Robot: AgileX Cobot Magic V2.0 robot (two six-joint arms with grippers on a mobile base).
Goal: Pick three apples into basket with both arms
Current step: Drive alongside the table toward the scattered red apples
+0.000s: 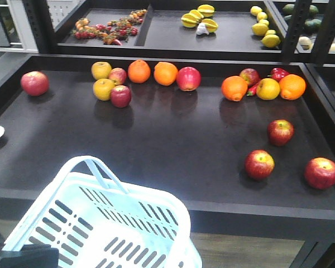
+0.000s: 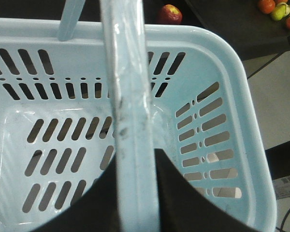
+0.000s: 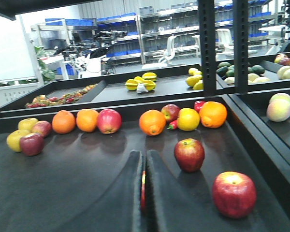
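Observation:
Three dark red apples lie at the right of the black table: one [image 1: 280,132], one [image 1: 259,164] and one [image 1: 321,172]. In the right wrist view two show, the nearer apple [image 3: 234,193] and the farther apple [image 3: 189,154]. A sliver of the third apple [image 3: 143,191] shows through the slit between the fingers. My right gripper [image 3: 144,154] is shut and empty, in front of the table. The pale blue basket [image 1: 151,196] hangs at the table's front left. My left gripper [image 2: 135,152] is shut on the basket's handle [image 2: 130,96]. The basket [image 2: 208,36] is empty.
Oranges [image 1: 139,71], yellow apples [image 1: 101,70] and more red apples [image 1: 188,78] line the table's back. A lone red apple [image 1: 34,82] lies far left. A raised ledge and black posts [image 3: 207,43] border the table; the shelf behind holds yellow fruit [image 1: 199,18].

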